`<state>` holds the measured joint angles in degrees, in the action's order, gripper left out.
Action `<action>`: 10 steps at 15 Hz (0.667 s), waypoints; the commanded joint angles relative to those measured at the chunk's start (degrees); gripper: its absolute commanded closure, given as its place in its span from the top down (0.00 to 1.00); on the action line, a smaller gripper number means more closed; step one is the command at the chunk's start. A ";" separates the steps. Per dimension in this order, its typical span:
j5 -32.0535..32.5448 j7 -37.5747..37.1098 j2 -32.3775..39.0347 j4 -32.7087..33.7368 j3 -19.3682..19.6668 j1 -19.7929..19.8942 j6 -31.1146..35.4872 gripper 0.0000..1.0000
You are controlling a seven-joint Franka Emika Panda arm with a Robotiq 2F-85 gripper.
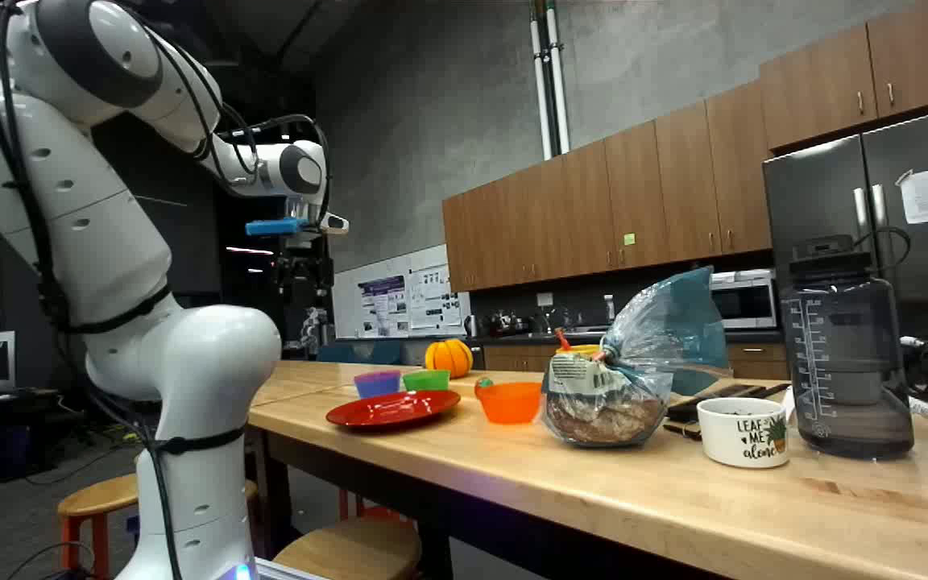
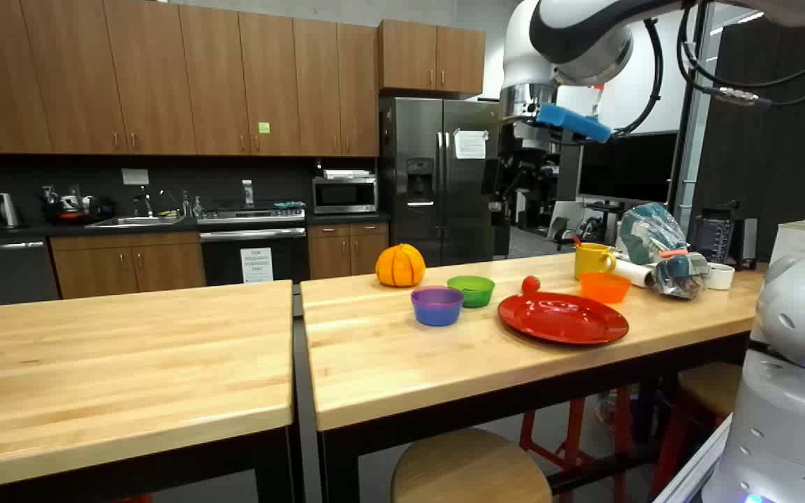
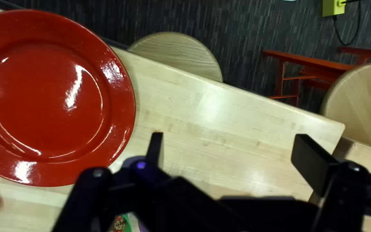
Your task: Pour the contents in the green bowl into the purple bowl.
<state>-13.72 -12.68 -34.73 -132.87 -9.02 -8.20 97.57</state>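
The green bowl (image 1: 426, 379) stands upright on the wooden table, close beside the purple bowl (image 1: 377, 384). In an exterior view the green bowl (image 2: 472, 292) is just behind and to the right of the purple bowl (image 2: 437, 305). In the wrist view only a sliver of the green bowl (image 3: 127, 224) shows at the bottom edge, with red and brown bits inside. The purple bowl is mostly hidden there behind the gripper. My gripper (image 3: 229, 141) is open and empty, its fingers wide apart. It hangs high above the table in both exterior views (image 1: 303, 282).
A red plate (image 2: 563, 319) lies near the bowls. A toy pumpkin (image 2: 400, 265) stands behind them. A strawberry (image 2: 530, 284), an orange bowl (image 2: 604, 287), a yellow mug (image 2: 592, 260), a bread bag (image 1: 609, 403), a white cup (image 1: 743, 432) and a bottle (image 1: 847, 354) stand farther along.
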 commanded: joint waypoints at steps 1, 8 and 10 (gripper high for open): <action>-0.22 0.24 0.00 0.20 -0.42 0.59 -0.21 1.00; 0.40 0.45 1.81 -0.12 -0.43 1.26 2.10 1.00; 2.19 0.34 3.44 -0.64 -0.59 2.33 5.44 1.00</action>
<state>-13.33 -12.67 -33.95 -133.20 -9.14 -7.65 99.12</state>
